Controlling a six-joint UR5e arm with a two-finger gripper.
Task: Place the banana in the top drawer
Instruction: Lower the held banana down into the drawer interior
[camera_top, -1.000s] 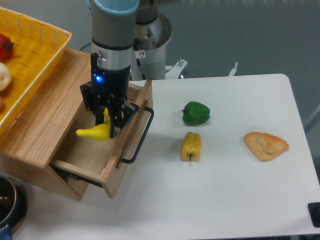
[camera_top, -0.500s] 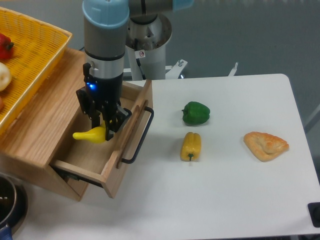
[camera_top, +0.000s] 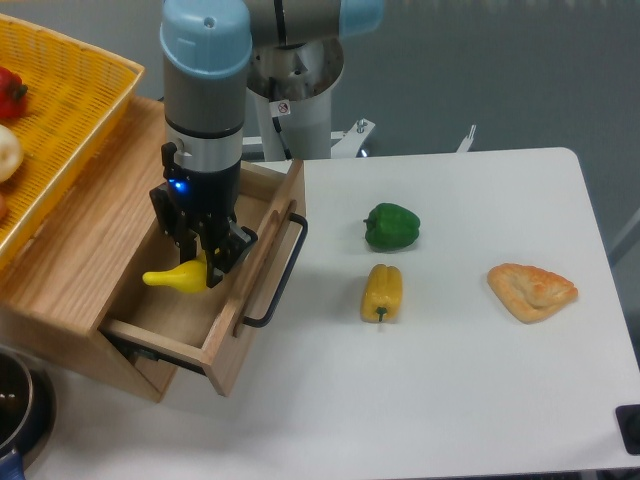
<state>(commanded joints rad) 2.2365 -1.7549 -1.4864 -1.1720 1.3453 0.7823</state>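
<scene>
So the black two-finger gripper (camera_top: 203, 268) points down at a tilt into the open drawer, and its fingers are clamped on the long, smooth yellow toy banana (camera_top: 176, 278). The banana's pointy end sticks out to the left of the fingers, while the rest of it is hidden behind them, so most of its length can't really be seen. It hangs inside the shallow light oak wooden top drawer (camera_top: 190, 325), over the drawer floor; whether it's touching the floor or just above it, I can't tell from this angle. The drawer is pulled out toward the table, and its black metal U-shaped bar handle (camera_top: 278, 280) sits on the front, just right of the gripper. Up on the wooden cabinet top, to the left, there's a yellow woven basket (camera_top: 70, 110) with a red pepper (camera_top: 10, 92) in it. Out on the white table (camera_top: 450, 390), well apart from the drawer, sit a green bell pepper (camera_top: 392, 226), a stubby yellow bell pepper (camera_top: 382, 292) just below it, and a tan pastry-looking wedge (camera_top: 532, 291) further right.
</scene>
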